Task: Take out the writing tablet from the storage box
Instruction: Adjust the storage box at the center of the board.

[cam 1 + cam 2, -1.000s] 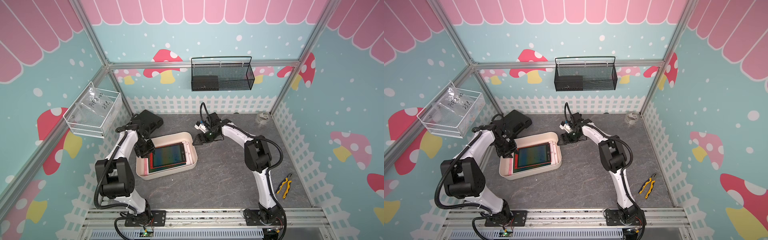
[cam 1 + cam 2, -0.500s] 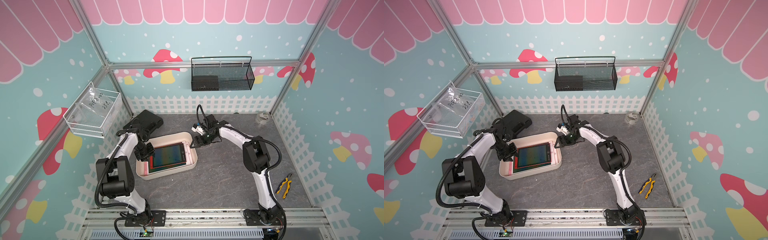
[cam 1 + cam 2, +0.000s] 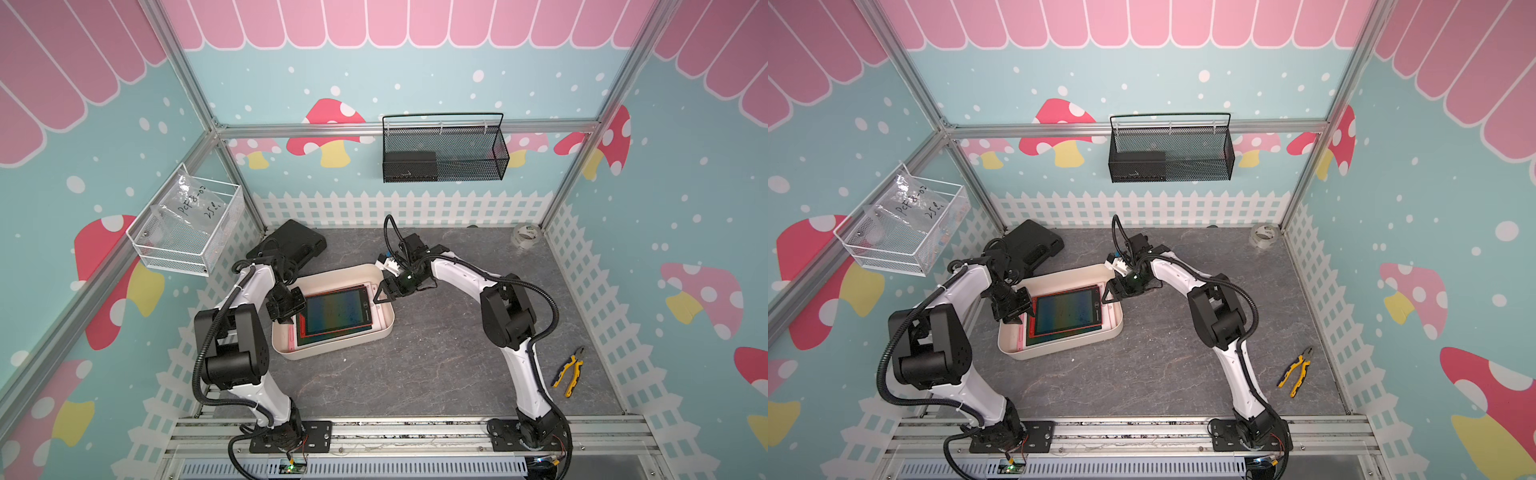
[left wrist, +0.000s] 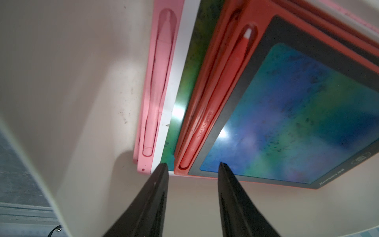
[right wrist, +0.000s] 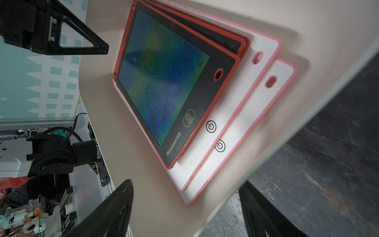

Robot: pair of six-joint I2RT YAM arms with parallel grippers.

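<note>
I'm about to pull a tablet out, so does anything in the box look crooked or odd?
In the cream box, the top red tablet lies skewed and offset on the pink tablets, whose edges fan out.

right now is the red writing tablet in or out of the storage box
In. The red writing tablet lies flat atop the pink tablets, inside the storage box walls.

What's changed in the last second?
The right gripper slid toward the box and now sits open across its end wall. The left gripper, also open, shifted slightly at the tablets' other end. Box and tablets haven't moved; nothing is gripped.
</note>
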